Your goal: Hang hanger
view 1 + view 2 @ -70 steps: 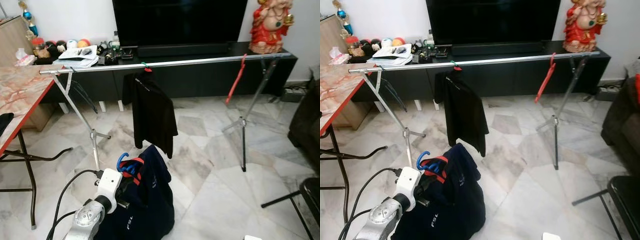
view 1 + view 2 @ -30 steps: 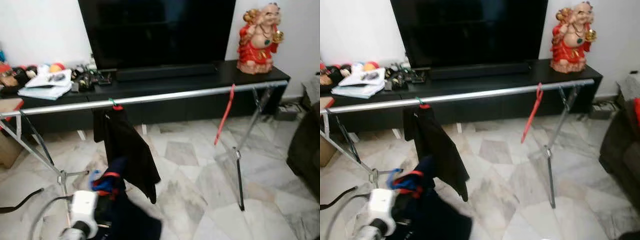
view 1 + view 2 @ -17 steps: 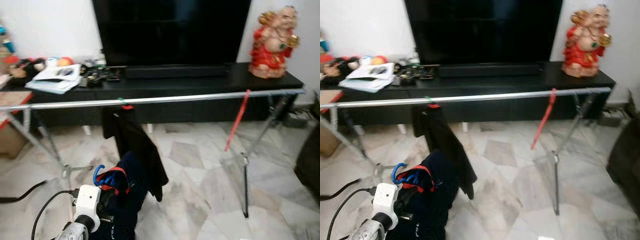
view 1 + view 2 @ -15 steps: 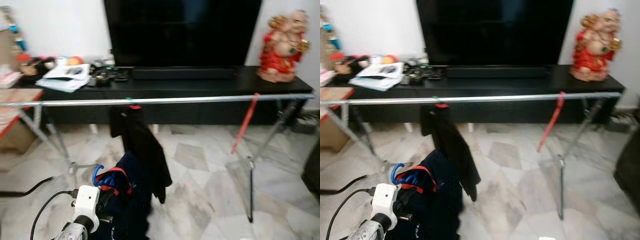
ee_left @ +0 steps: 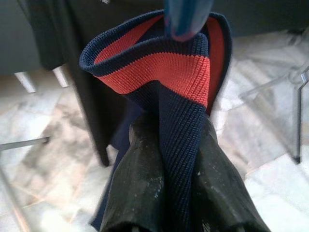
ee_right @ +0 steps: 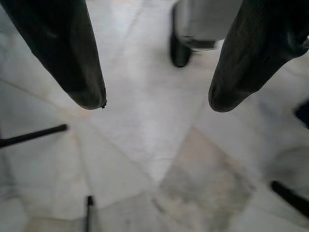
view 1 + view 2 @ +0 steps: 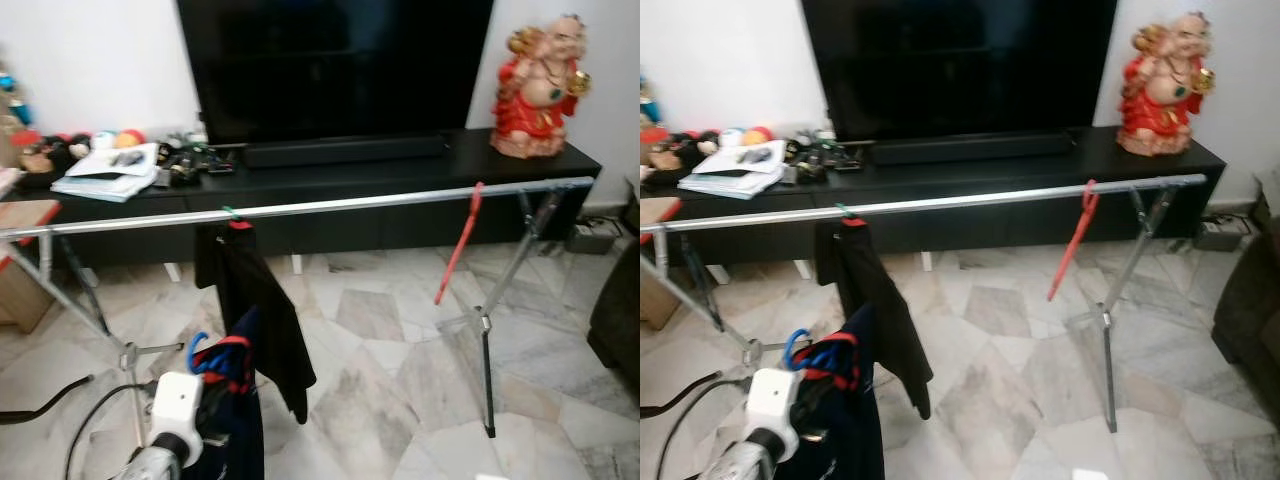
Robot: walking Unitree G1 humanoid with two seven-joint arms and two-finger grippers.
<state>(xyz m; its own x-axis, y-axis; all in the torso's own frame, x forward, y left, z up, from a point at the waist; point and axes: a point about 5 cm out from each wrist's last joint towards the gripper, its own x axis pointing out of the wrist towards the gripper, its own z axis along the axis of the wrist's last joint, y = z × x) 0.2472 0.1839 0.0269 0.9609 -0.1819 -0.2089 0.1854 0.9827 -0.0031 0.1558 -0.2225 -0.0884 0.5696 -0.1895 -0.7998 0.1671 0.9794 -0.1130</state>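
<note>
Left gripper (image 5: 166, 159) clamped on the navy-and-red collar (image 5: 159, 72) of a navy shirt (image 7: 232, 420) carried on a blue hanger (image 7: 197, 350), low and left of the silver rail (image 7: 300, 208), below it. Black shirt (image 7: 250, 300) hangs on the rail just beside, empty red hanger (image 7: 458, 243) further right. Right gripper (image 6: 154, 101) fingers spread wide, empty, over marble floor (image 6: 145, 159). Hanger body hidden inside the shirt.

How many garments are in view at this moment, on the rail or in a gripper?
2. A black shirt hangs on the metal rail towards its left. A navy garment on a blue-hooked hanger is held by the left gripper, low in front. Others may be out of frame.
</note>
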